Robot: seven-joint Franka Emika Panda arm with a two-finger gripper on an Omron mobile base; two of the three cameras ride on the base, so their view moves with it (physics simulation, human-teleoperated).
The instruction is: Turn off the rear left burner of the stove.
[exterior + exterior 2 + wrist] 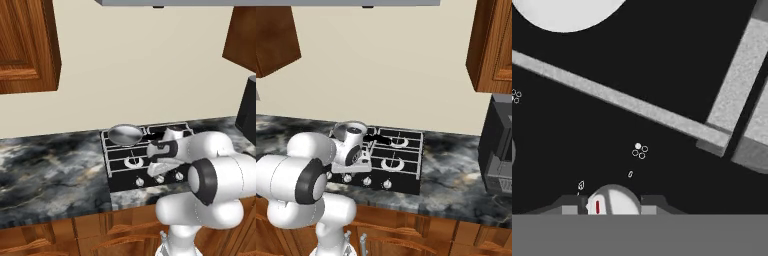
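- Hand view, bottom centre: a knob with a red mark sits between the two dark fingers, which flank it; whether they pinch it I cannot tell.
- The knob looks small, rigid and smooth, best pinched across its sides and twisted.
- The gripper hangs low over the stove front, wrist bent downward.
- The rear left burner lies under the pan, upper left of the stove.

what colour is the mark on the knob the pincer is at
Red: a short red line on the silver knob, set between the pincer tips. Clearest in the hand view.
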